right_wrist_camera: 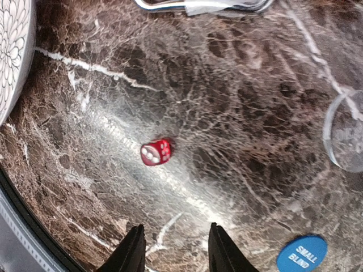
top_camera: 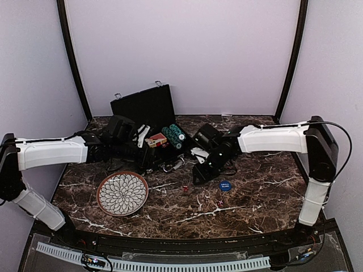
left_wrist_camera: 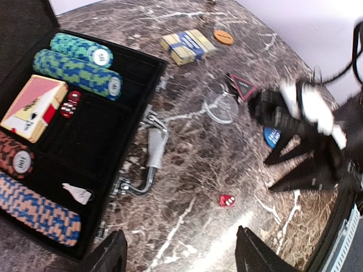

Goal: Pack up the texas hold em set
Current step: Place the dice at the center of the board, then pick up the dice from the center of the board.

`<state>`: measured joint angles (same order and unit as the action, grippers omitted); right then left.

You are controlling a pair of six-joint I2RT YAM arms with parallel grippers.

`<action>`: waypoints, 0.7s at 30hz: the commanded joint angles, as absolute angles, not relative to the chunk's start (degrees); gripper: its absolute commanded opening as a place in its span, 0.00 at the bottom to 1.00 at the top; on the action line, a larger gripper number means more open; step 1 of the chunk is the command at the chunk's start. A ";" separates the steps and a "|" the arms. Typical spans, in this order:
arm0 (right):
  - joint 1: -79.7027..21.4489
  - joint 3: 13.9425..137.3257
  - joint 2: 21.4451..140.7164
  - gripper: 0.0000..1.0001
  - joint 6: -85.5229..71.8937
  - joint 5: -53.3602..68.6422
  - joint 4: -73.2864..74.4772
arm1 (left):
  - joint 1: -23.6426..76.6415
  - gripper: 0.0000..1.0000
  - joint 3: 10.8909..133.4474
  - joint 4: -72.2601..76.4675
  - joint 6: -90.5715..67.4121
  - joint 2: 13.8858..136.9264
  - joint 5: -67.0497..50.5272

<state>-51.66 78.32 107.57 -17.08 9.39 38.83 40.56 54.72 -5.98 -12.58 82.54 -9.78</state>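
Texas hold em briefcase (top_camera: pixel 144 105) lies open at the back of the counter (top_camera: pixel 255 198), chips (left_wrist_camera: pixel 79 68) racked inside. Right hand (right_wrist_camera: pixel 173 252) hangs low, fingers slightly apart and empty, with the red die (right_wrist_camera: pixel 156 152) just ahead. Best play looks to be centring the gap on the die, dropping square and pinching gently so it can't squirt away. Blue button (right_wrist_camera: pixel 302 253) waits beside. Left hand (left_wrist_camera: pixel 181 255) hovers wide apart, empty.

My left gripper (left_wrist_camera: pixel 181 256) has its fingers spread wide, holding nothing; my right gripper (right_wrist_camera: pixel 176 252) points down, fingers slightly apart, also empty.
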 commanded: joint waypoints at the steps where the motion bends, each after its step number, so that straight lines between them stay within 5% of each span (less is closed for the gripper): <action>1: -47.68 74.41 101.18 0.40 -18.66 9.02 36.50 | 42.99 0.67 53.60 -3.00 -10.94 84.23 -12.10; 21: -40.26 66.53 93.69 0.42 -17.94 8.76 36.00 | 53.25 0.69 66.48 -10.30 -10.51 104.08 -6.77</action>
